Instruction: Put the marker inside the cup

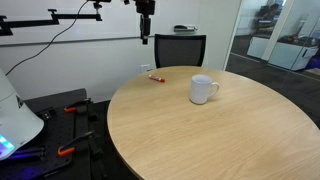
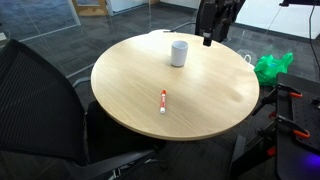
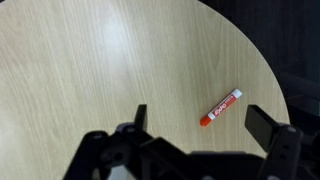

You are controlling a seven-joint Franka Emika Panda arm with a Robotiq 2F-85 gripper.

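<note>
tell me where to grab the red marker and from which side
Take the marker at mid-barrel, coming straight down from above. It lies flat on the table with bare wood all round, so only its thin long sides offer purchase. The open gripper should probably be turned so that it closes squarely across the diagonal barrel, not along it.

A round table [image 1: 210, 135] with a pale wood-grain top spreads below the gripper [image 1: 146, 39] in both exterior views. Just behind the gripper, at the table's far edge, a black office chair [image 1: 181, 48] stands against a plain white wall [image 1: 90, 55]. Well off to one side, a glass partition [image 1: 262, 35] meets dark carpet [image 1: 275, 78]. Across the table from the gripper sits a black mesh chair [image 2: 40, 100]. Something bright green [image 2: 272, 66] lies low beside the gripper.
</note>
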